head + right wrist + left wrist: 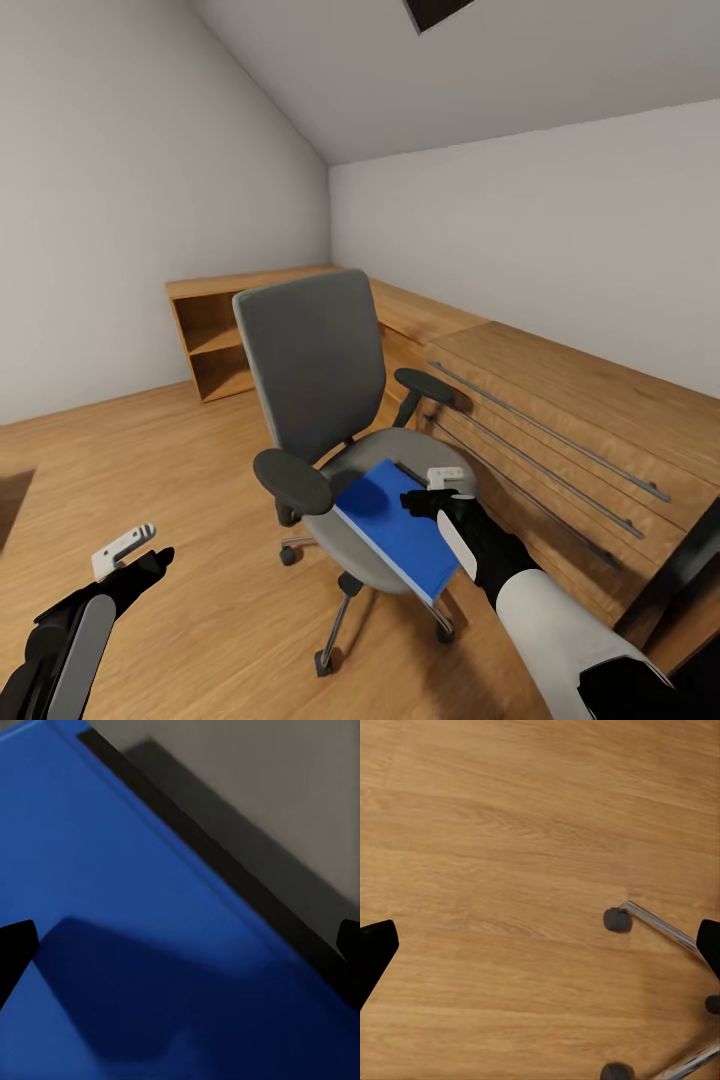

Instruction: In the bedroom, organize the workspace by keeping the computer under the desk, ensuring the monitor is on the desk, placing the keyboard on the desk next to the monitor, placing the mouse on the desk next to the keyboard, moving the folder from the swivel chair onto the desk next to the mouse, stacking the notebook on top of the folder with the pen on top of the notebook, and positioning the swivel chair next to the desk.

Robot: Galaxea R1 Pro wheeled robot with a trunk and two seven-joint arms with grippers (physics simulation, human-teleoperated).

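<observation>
Folder (400, 525): blue, flat on swivel chair (330, 400) seat, front corner overhanging. Left tool (135, 552): fingers spread, above wood floor (150, 480), well apart from chair. Right tool (432, 492): fingers spread, just over folder's top.

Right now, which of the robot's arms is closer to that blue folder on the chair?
The right. Its gripper hangs just over the blue folder on the swivel chair. The left gripper hovers over bare floor, off beside the chair.

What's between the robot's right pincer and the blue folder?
Nothing. In the right wrist view the right pincer hangs open just above the folder, casting its shadow there.
</observation>
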